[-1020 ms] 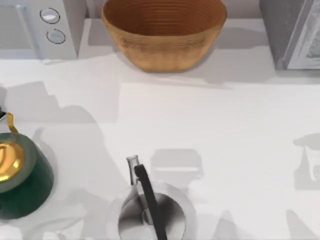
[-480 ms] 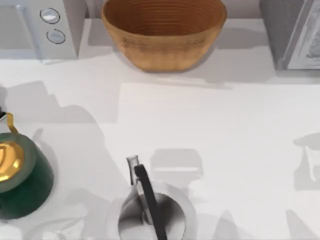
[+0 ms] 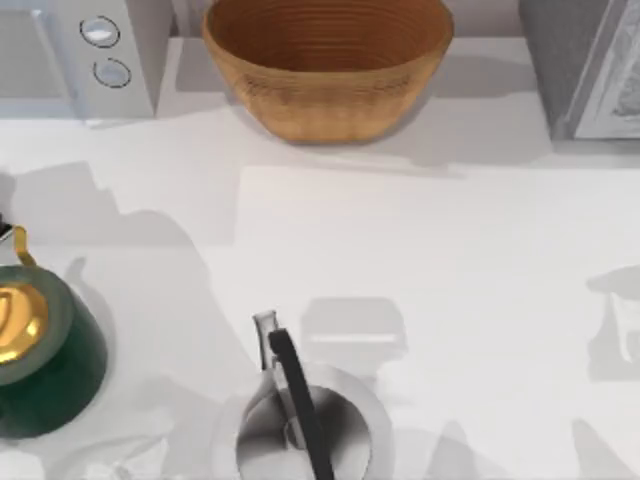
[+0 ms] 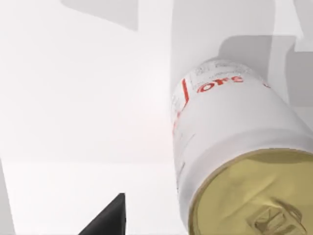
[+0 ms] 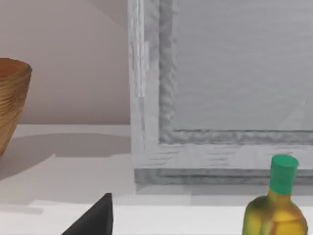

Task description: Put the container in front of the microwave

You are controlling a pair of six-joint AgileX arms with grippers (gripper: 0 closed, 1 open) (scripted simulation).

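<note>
Over the last second the top view hardly alters. The microwave (image 3: 75, 55), basket (image 3: 328, 70), green kettle (image 3: 40, 350) and the grey vessel with a black handle (image 3: 300, 420) all sit where they were. Only the faint shadows at the near left of the worktop (image 3: 420, 250) shift a little. Judgement: the left arm is making a small adjustment, not a carry. The task has not advanced, and the strip of worktop before the microwave is bare.

Container (image 4: 234, 147): seen from the left wrist, close under the camera. White body, red label, gold top turned towards the lens. It appears to stand on its base on the white worktop, with its shadow thrown behind it. How far it is from the microwave cannot be told.

Left claw (image 4: 105, 219): a dark wedge beside the container and apart from it, low over the worktop and angled downward. Whether it is apart or together cannot be told; nothing suggests a grip yet. Likely next step is to centre on the can before closing.

Right claw (image 5: 93, 219): held level, facing the darker grey appliance (image 5: 220, 88), with a yellow bottle with a green cap (image 5: 276, 205) nearby. It looks idle. Its state cannot be told either.
</note>
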